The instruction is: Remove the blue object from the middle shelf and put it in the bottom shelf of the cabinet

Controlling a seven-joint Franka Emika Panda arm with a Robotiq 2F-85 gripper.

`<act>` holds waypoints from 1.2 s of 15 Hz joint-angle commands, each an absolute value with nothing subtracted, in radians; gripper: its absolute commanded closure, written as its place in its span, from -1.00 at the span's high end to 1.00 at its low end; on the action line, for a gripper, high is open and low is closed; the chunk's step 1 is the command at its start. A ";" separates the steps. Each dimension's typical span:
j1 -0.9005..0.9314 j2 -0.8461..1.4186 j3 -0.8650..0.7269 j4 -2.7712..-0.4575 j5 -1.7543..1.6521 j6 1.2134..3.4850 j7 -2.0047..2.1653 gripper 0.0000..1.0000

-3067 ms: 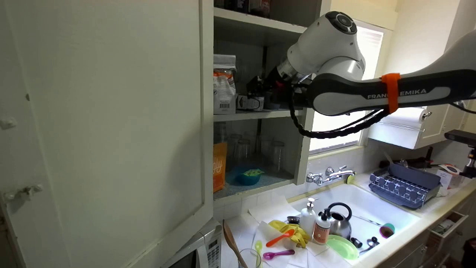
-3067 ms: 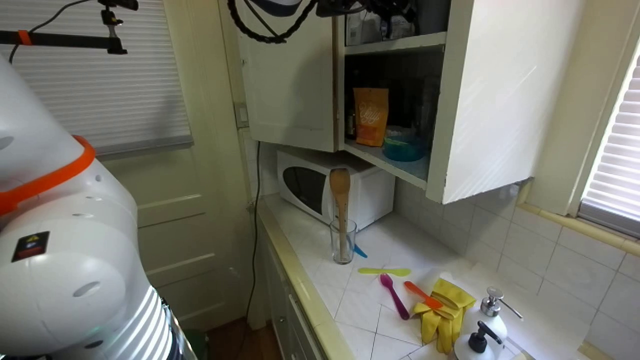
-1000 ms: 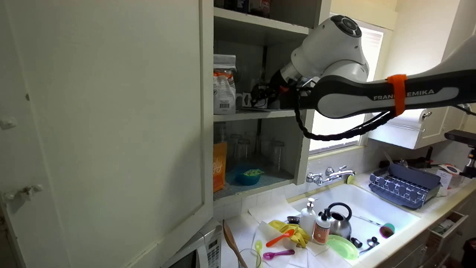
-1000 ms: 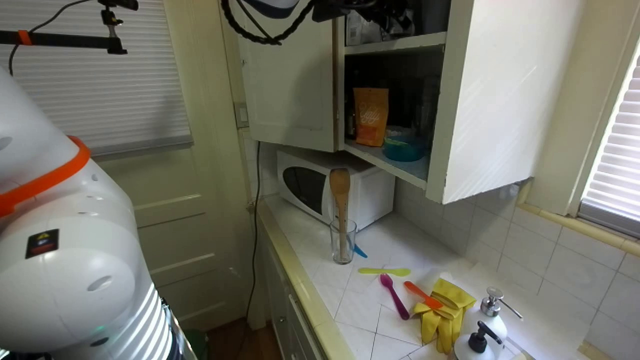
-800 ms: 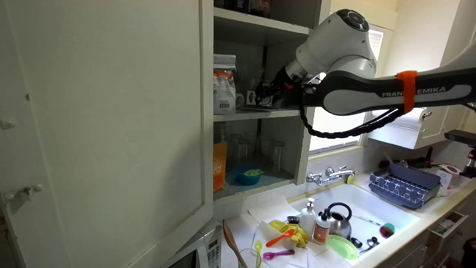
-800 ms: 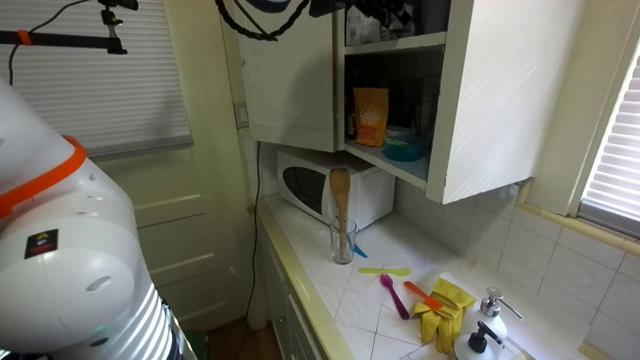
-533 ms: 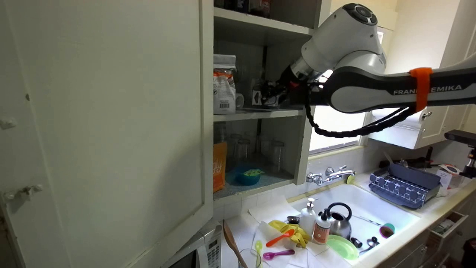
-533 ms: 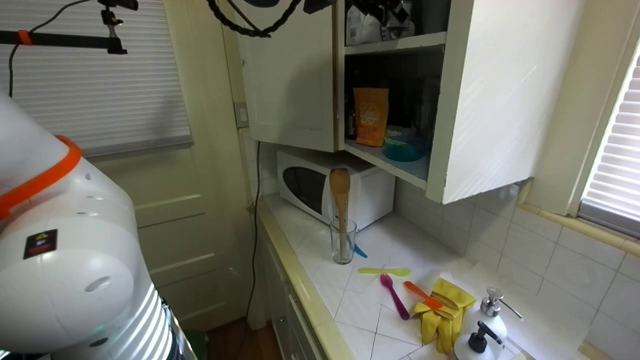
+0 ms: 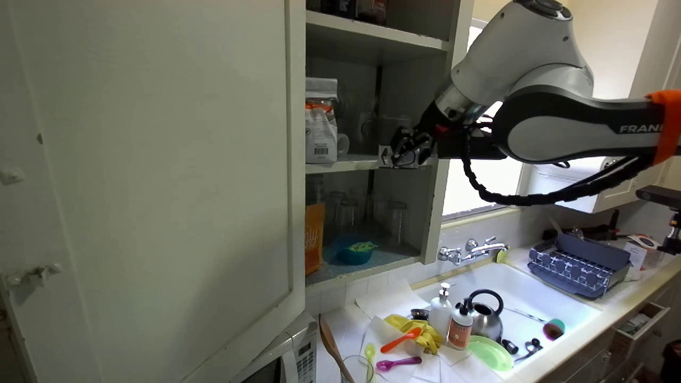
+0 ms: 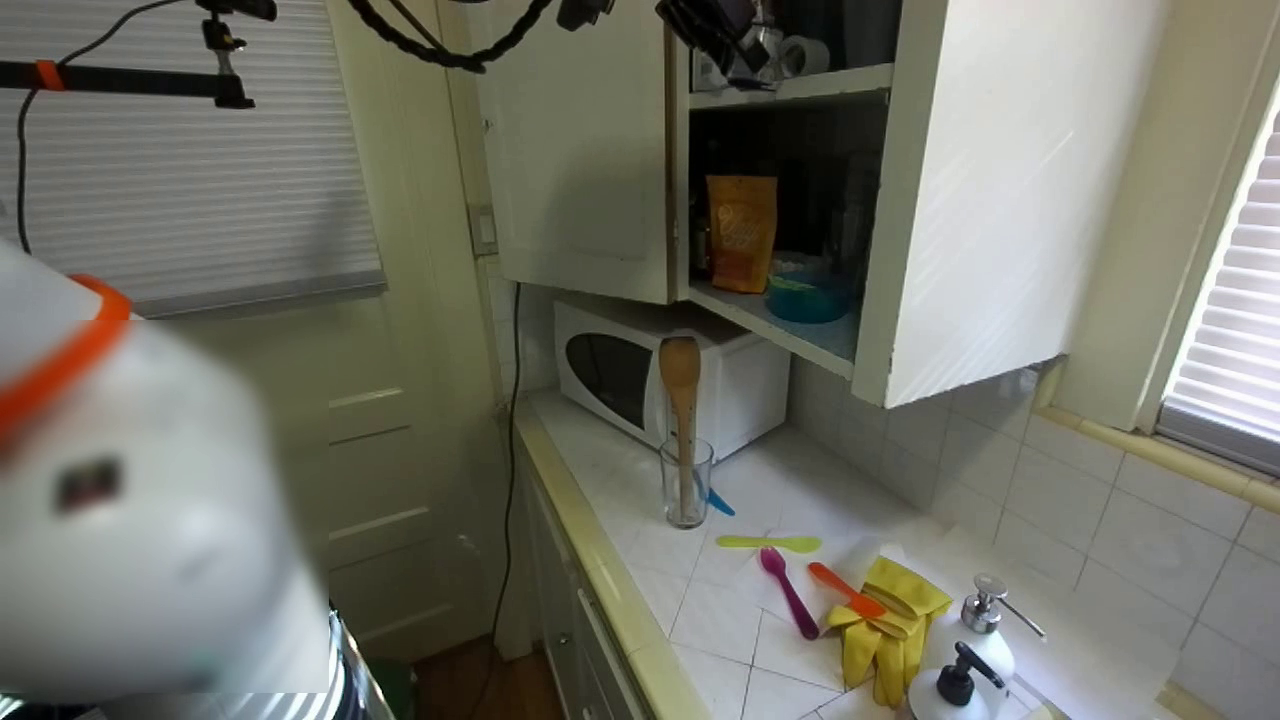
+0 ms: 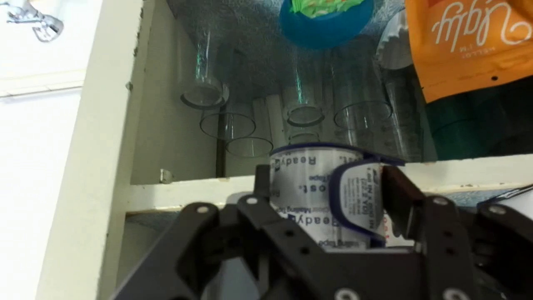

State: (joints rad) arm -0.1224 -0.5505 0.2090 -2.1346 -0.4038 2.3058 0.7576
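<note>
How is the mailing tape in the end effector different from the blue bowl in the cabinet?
The mailing tape is whitish with printed lettering and dark blue edging; the bowl is plain blue. The mailing tape is gripped by the end effector, while the bowl rests on the bottom shelf with something green in it. Both show blue.

Claw (image 11: pixel 327 183), tape roll (image 11: pixel 313 198) drawn to front edge of middle shelf (image 9: pixel 343 166).

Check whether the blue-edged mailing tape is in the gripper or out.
In the gripper: the wrist view shows its jaws shut against both sides of the mailing tape.
</note>
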 commanded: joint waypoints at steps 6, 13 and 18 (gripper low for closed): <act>-0.157 -0.657 0.156 -2.328 -0.341 2.306 0.759 -0.16; -0.170 -0.655 0.141 -2.459 -0.300 2.303 0.792 -0.16; -0.175 -0.629 0.148 -2.431 -0.312 2.280 0.776 0.34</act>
State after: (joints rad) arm -0.1611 -0.6278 0.1374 -2.4328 -0.3236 2.2802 0.7847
